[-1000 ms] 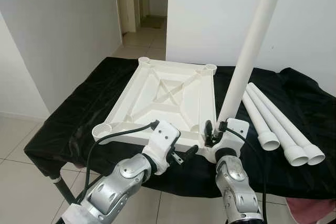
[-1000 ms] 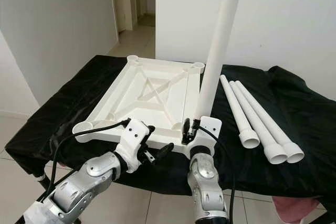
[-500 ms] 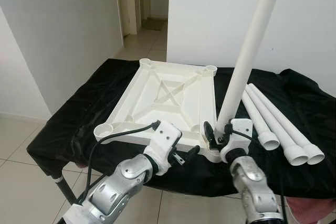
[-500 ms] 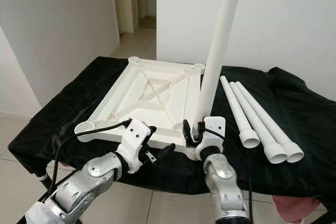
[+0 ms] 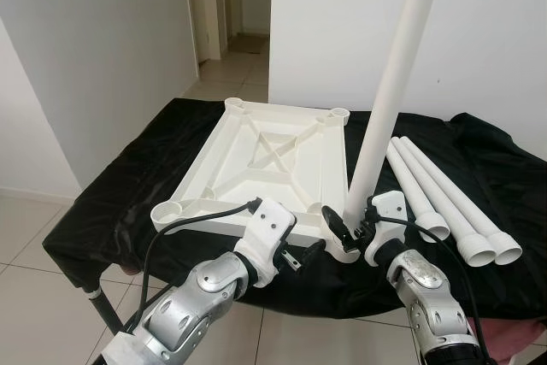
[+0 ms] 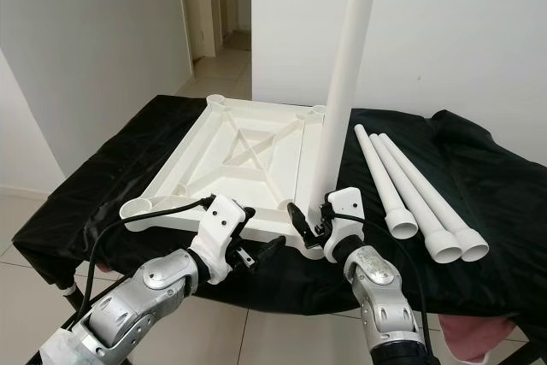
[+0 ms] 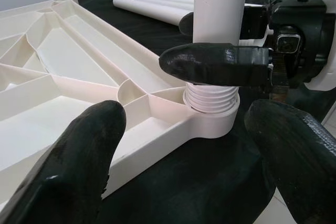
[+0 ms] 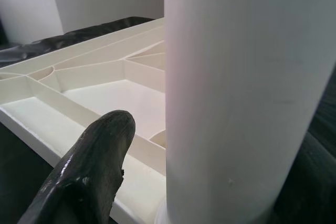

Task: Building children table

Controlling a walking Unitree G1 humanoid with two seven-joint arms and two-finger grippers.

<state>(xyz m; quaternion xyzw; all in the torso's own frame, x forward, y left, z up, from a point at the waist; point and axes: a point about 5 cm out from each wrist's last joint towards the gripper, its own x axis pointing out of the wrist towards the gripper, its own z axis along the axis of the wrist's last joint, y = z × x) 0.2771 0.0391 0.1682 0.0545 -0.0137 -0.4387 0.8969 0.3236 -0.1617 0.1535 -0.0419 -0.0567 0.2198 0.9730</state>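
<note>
One leg (image 5: 389, 96) stands in the near right corner socket (image 7: 212, 120) of the upturned tabletop (image 5: 265, 156), thread rings visible above the socket, so probably not fully seated. Three legs (image 5: 444, 198) lie loose on the black cloth (image 5: 128, 185), just right of the tabletop; three sockets empty. Right gripper (image 5: 352, 226) sits at the leg's base, one finger (image 7: 215, 65) against it; not gripping. Left gripper (image 5: 295, 256) hovers open near the front edge, holding nothing. All parts plain white plastic.

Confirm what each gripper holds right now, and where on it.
The right gripper is open around the upright table leg near its base, just above the threaded end seated in the tabletop's corner socket. The left gripper is open, holding nothing.
</note>
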